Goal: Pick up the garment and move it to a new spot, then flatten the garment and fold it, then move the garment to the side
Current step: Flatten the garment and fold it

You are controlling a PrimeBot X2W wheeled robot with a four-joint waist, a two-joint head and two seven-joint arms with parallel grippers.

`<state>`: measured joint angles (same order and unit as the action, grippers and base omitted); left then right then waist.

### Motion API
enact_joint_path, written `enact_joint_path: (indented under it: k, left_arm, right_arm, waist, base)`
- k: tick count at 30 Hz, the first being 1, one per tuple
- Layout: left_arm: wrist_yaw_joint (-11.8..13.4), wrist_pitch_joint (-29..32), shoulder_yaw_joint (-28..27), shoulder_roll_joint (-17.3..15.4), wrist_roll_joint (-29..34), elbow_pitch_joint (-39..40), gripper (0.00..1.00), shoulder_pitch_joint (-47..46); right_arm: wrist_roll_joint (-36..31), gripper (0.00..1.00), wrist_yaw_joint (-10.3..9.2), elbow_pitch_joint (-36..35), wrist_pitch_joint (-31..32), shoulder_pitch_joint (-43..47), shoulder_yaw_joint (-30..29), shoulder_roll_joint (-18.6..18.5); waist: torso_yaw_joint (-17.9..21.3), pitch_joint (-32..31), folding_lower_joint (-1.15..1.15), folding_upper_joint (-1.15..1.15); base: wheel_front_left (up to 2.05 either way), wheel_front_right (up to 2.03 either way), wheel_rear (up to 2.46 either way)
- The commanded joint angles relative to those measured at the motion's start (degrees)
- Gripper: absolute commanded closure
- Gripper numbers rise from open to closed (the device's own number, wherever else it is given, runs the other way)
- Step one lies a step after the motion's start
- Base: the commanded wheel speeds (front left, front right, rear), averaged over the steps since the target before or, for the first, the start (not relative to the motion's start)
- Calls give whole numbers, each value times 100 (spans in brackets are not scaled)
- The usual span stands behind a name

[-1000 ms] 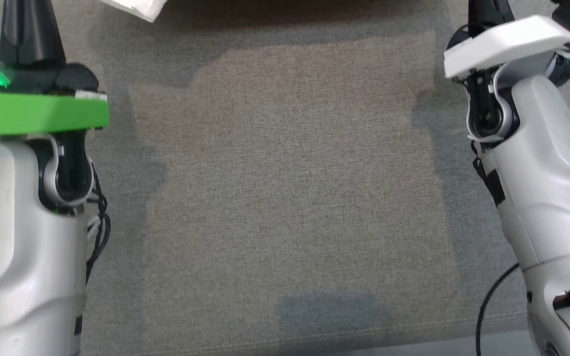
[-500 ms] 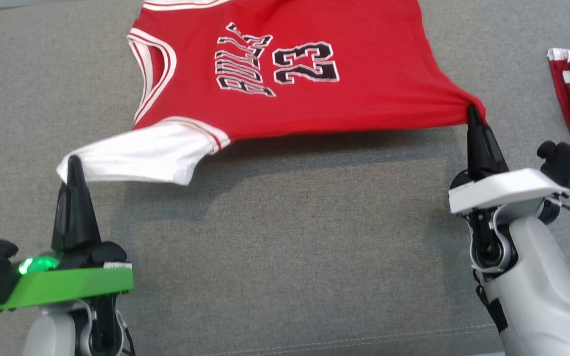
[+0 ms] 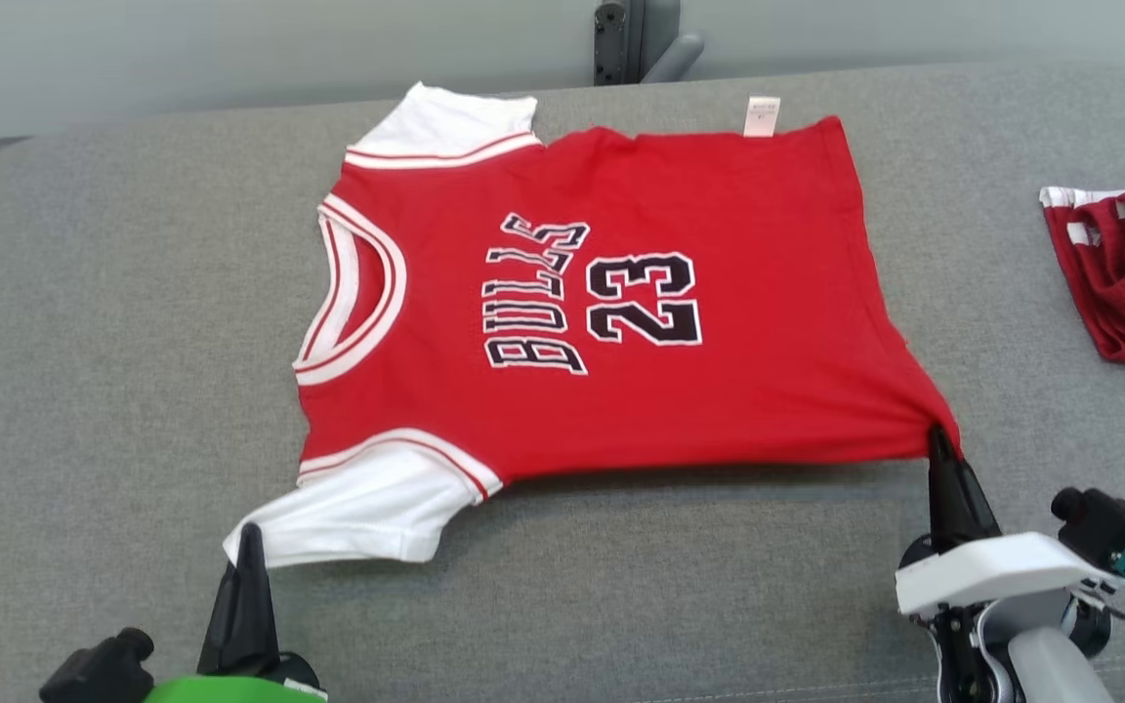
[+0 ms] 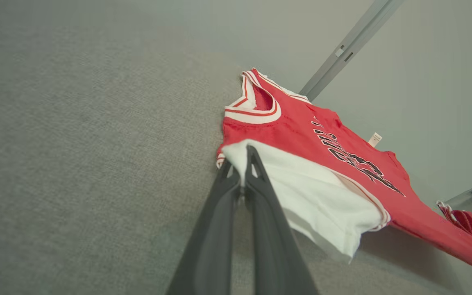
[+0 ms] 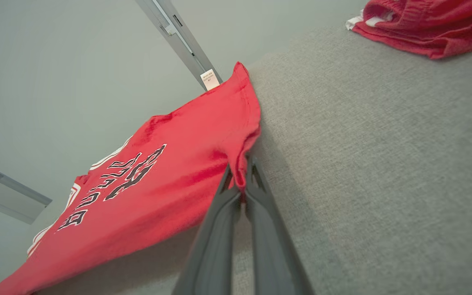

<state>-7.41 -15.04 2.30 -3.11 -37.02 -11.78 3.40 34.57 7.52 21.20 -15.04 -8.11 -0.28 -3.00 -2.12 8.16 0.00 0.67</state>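
Red jersey [image 3: 738,391] spread on bench [image 3: 84,342], near edge raised. L gripper [image 3: 250,532] pinches white sleeve [image 3: 357,508], R gripper [image 3: 938,434] pinches hem corner [image 3: 914,420]. Risk: thin tip grip slips under tension, so cloth drops and bunches.

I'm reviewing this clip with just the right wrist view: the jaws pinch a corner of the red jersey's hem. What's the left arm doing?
Observer: The left gripper has its jaws shut on the edge of the near white sleeve of the jersey.
Operator: Is that sleeve off the cushion?
Observer: Yes, the left wrist view shows it lifted, with a shadow under it on the grey cushion.
Operator: Which way does the collar face?
Observer: In the head view the neckline points to the robot's left.
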Motion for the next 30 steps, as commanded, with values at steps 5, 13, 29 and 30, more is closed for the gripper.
enact_joint_path:
  k: [5,13,29,30]
  left_arm:
    - [-2,-16,68,-119,-140,-272,100,413]
    - [-3,-17,116,-177,-319,-274,100,833]
    - [-3,-16,436,-293,-453,155,100,878]
    - [-3,-16,455,-297,-481,182,100,830]
  right_arm:
    - [129,100,-7,42,-17,510,25,-6]
    - [369,100,-8,4,-18,1010,142,-6]
    - [468,100,-7,265,-17,996,223,-2]
    - [487,100,-7,289,-17,987,238,-1]
  waist:
    - [12,-504,0,-67]
    - [64,-715,0,-67]
    - [29,-827,0,-67]
    - [28,-831,0,-67]
  base:
    - [0,0,0]
    - [0,0,0]
    - [0,0,0]
    - [0,0,0]
